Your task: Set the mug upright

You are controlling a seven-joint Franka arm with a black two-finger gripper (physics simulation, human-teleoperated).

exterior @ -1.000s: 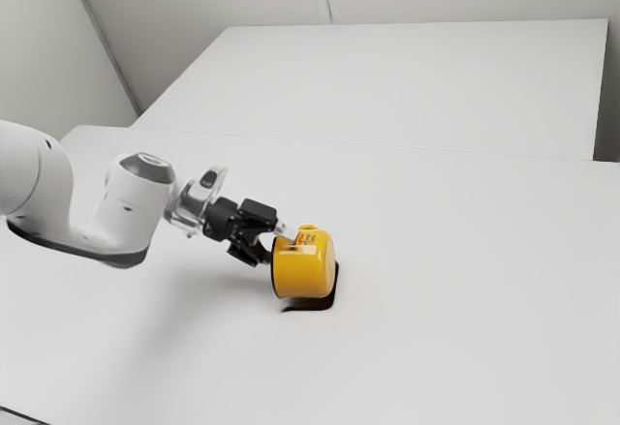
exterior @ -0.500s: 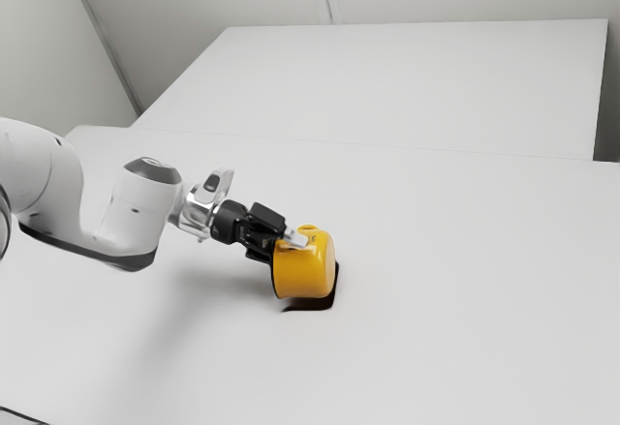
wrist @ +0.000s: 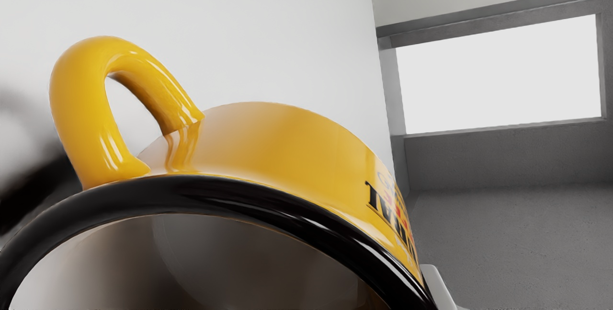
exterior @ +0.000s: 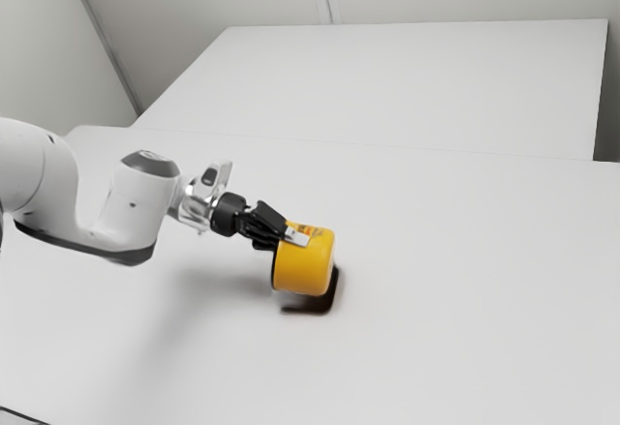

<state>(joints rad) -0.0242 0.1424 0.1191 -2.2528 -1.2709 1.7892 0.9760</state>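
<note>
White desk (exterior: 465, 280) spreads wide across the room, and a pale arm (exterior: 140, 202) reaches over it from the exterior view's left. The yellow mug (exterior: 308, 268) is tipped on its side over its dark shadow, its black-rimmed mouth toward the arm. The black pincer (exterior: 291, 242) has its wall gripped at the rim, one pale fingertip (exterior: 298, 238) against the outside.
</note>
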